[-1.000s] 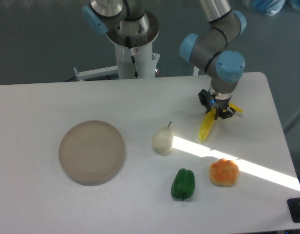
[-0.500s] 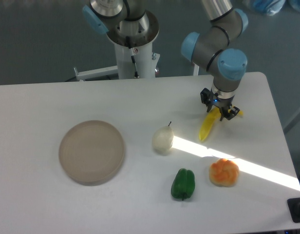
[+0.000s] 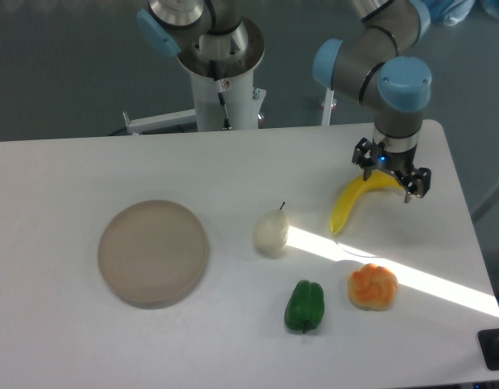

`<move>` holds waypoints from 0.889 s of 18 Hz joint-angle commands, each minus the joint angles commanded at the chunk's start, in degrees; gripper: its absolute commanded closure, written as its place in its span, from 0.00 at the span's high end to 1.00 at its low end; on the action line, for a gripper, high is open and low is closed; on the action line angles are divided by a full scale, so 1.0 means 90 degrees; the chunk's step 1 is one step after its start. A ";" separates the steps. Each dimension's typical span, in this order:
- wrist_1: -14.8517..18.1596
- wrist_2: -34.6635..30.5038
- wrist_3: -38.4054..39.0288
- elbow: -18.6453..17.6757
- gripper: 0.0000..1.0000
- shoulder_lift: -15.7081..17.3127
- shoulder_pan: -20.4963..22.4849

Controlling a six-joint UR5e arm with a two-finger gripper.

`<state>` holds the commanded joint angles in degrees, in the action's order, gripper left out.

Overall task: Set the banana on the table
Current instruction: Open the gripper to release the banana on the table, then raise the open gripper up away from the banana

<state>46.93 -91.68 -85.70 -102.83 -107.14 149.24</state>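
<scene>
- Banana (image 3: 352, 203) lies on the worktop (image 3: 233, 170), right of frame.
- My gripper (image 3: 392, 172) hovers above its upper end, jaws apart, empty.
- I judge release done; next, I lift clear.

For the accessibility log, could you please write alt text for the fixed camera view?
A yellow banana lies on the white table with the open gripper just above its right end. Nearby are a pale pear, a green pepper, an orange fruit and a round plate.
</scene>
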 joint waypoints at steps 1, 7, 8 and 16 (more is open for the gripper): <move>0.0000 0.0117 0.0194 0.0020 1.00 0.0097 -0.0020; 0.0010 0.0509 0.0918 0.0029 1.00 0.0478 -0.0341; 0.0029 0.0431 0.0967 0.0020 1.00 0.0585 -0.0390; 0.1268 -0.0292 0.0919 0.0049 1.00 0.1074 -0.0821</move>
<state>58.35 -94.30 -77.43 -102.39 -97.47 141.86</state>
